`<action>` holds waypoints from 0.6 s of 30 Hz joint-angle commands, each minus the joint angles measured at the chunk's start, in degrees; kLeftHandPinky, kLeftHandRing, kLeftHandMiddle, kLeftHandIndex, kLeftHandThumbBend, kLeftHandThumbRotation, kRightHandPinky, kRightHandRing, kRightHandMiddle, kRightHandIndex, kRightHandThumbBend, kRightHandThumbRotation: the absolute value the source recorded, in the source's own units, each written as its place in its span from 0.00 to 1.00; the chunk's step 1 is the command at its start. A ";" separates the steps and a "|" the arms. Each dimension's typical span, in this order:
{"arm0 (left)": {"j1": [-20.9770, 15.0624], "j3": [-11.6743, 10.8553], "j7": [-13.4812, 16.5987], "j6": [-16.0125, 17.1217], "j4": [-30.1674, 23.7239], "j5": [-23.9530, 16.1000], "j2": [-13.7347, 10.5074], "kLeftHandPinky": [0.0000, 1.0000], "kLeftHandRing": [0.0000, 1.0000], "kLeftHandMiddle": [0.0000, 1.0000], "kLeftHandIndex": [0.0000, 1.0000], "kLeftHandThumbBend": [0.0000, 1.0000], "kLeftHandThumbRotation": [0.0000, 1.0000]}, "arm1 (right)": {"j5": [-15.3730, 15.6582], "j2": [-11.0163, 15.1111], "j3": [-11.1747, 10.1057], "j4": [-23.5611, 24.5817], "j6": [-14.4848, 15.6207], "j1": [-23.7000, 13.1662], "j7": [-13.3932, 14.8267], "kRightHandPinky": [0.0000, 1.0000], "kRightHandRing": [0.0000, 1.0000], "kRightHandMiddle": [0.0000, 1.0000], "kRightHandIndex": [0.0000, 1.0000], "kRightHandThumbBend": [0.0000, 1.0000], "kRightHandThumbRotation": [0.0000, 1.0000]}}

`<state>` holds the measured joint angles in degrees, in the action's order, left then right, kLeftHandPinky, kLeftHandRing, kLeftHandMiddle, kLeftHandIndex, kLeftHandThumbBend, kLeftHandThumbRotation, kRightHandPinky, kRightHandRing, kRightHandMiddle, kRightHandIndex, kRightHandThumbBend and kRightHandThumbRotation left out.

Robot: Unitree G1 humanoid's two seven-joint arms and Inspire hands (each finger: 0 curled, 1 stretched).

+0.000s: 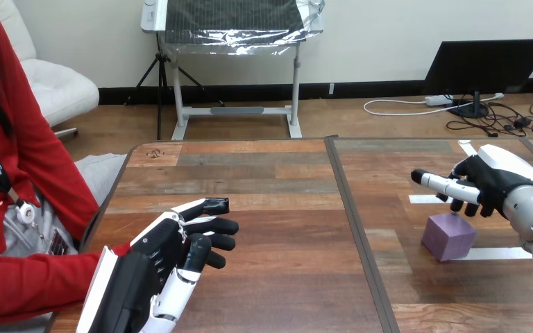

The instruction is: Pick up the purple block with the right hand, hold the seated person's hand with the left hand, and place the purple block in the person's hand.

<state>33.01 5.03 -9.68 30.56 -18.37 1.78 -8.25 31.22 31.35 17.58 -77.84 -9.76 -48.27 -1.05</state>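
Note:
The purple block [448, 236] sits on the right part of the wooden table [277, 208]. My right hand [489, 182] hovers just above and behind it, fingers reaching left and loosely spread, holding nothing. My left hand [170, 253] is at the lower left, its fingers stretched out to the right over the table. The person's red sleeve [35, 281] runs in from the left and ends under the back of this hand. The person's hand is hidden beneath it, so I cannot tell whether the two touch.
White tape strips [500, 253] lie on the table beside the block and further back. A dark seam [361, 236] divides the tabletop down the middle. The person sits close against the table's left edge.

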 commanded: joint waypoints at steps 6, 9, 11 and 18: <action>-3.05 -0.64 -0.24 1.17 -0.42 -0.14 -0.09 0.55 0.64 0.67 0.73 0.42 0.80 | -0.58 -0.03 -0.52 1.17 -1.24 -3.62 0.63 0.55 0.60 0.62 0.65 0.71 0.98; -2.99 -0.60 -0.31 1.11 -0.48 -0.06 -0.01 0.56 0.64 0.68 0.73 0.41 0.80 | -0.32 0.13 -0.27 1.22 -1.43 -3.70 0.28 0.57 0.62 0.64 0.66 0.70 0.98; -2.96 -0.62 -0.29 1.21 -0.45 -0.15 0.06 0.56 0.64 0.68 0.73 0.41 0.80 | -0.21 0.17 -0.17 1.22 -1.35 -3.77 -0.02 0.59 0.64 0.66 0.66 0.72 0.97; -2.95 -0.65 -0.44 1.57 -0.16 0.37 0.20 0.56 0.64 0.68 0.73 0.42 0.81 | -0.18 0.37 -0.16 1.13 -1.57 -3.39 -1.14 0.59 0.67 0.69 0.67 0.75 0.96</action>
<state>32.98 4.47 -9.86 30.58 -18.37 1.76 -8.19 31.44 31.35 17.66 -77.84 -10.39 -48.27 -1.75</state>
